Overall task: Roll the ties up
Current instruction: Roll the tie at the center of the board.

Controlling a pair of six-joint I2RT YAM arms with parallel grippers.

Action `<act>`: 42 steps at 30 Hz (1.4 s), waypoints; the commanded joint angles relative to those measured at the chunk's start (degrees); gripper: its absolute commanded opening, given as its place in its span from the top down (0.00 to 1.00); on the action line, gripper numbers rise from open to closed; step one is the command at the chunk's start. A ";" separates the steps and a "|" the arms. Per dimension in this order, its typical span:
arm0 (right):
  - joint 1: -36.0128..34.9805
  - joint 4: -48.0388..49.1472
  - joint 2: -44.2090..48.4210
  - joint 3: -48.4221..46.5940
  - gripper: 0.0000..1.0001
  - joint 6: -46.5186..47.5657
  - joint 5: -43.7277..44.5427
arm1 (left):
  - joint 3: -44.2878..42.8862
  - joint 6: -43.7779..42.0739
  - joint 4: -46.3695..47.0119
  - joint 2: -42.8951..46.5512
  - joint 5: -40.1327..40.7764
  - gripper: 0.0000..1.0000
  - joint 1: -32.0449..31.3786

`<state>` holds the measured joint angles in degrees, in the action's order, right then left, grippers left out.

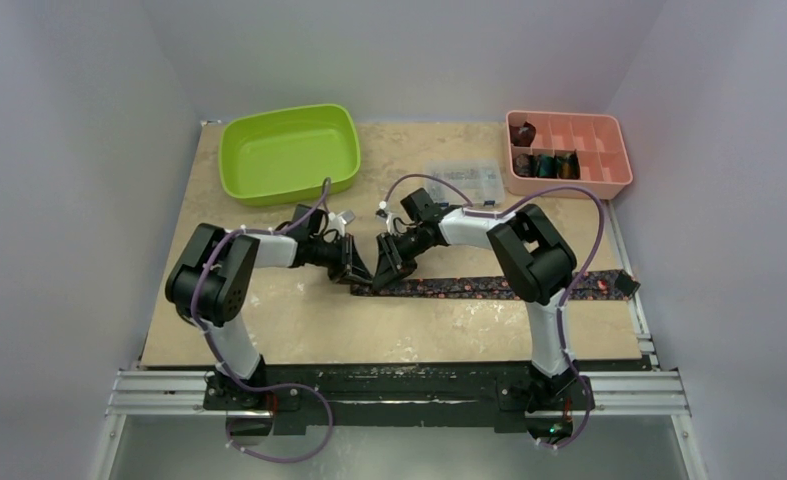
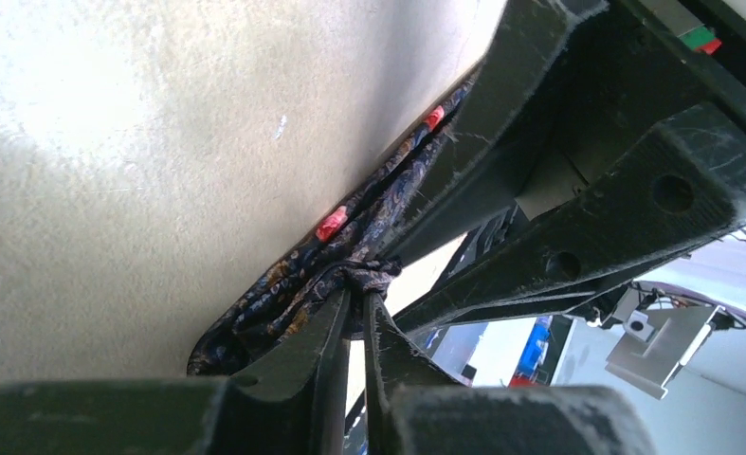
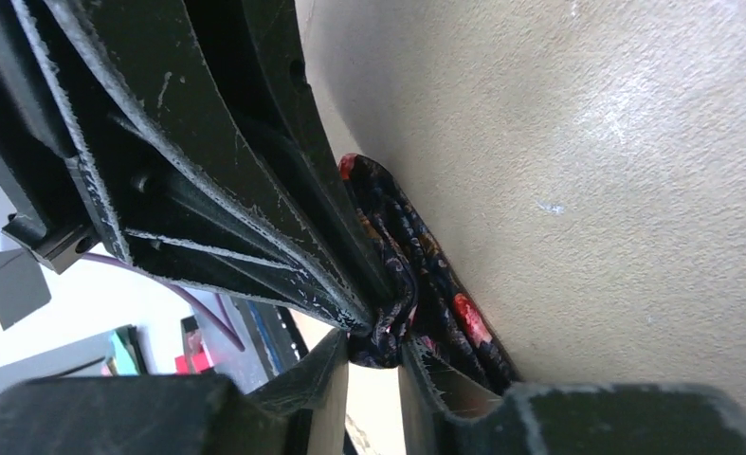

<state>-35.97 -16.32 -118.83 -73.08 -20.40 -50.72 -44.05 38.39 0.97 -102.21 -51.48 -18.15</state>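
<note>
Lying flat on the counter (image 1: 269, 335), the tie (image 1: 489, 287) is running from mid-counter to the right edge, parallel to the near edge. The left tool (image 2: 361, 301) is clamping the bunched left tip. The right tool (image 3: 380, 349) is pinching the same fold, its fingers touching fabric on both sides. Open counter is stretching from the tools to the left and near edges. A bin (image 1: 269, 190) and a tray (image 1: 569, 188) are sitting at the far corners.

Left arm (image 1: 214, 282) and right arm (image 1: 531, 255) alike, glossy black blocky joint housings, white tube links, thin purple cables (image 1: 603, 220) looping along each, matte black plastic gripper fingers (image 2: 317, 379), edges scuffed pale, round bored holes
</note>
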 commanded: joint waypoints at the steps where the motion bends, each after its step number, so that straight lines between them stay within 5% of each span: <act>1: -0.17 -0.53 -0.06 -0.59 0.80 2.67 -0.04 | -1.82 -2.69 -3.60 3.53 -0.63 0.86 0.22; 6: 0.33 -2.17 -0.91 0.50 0.90 5.57 0.43 | -1.88 -10.60 -9.81 10.27 0.77 0.64 3.76; 11: 0.44 -1.60 -1.25 -0.21 0.91 5.22 -0.74 | -3.28 -30.32 -19.16 21.85 3.08 0.44 4.36; 15: 0.50 -1.78 -2.23 -1.10 0.91 5.14 -1.29 | -5.64 -50.20 -24.13 31.20 5.67 0.31 1.86; 18: 0.55 -1.88 -2.84 -1.27 0.92 5.37 -1.39 | -10.69 -69.11 -36.45 31.11 9.51 0.22 -1.60; 23: 0.58 -1.70 -3.69 -1.70 0.92 5.33 -2.17 | -4.25 -92.70 -40.86 29.87 15.69 0.19 -6.19; 42: 0.70 -1.41 -3.38 -1.54 0.92 5.58 -3.51 | -12.35 -88.42 -33.10 8.66 33.43 0.26 -20.28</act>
<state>-35.48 -18.22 -122.37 -73.69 -16.38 -53.52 -52.25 -51.31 -34.06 -91.33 -22.04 -37.56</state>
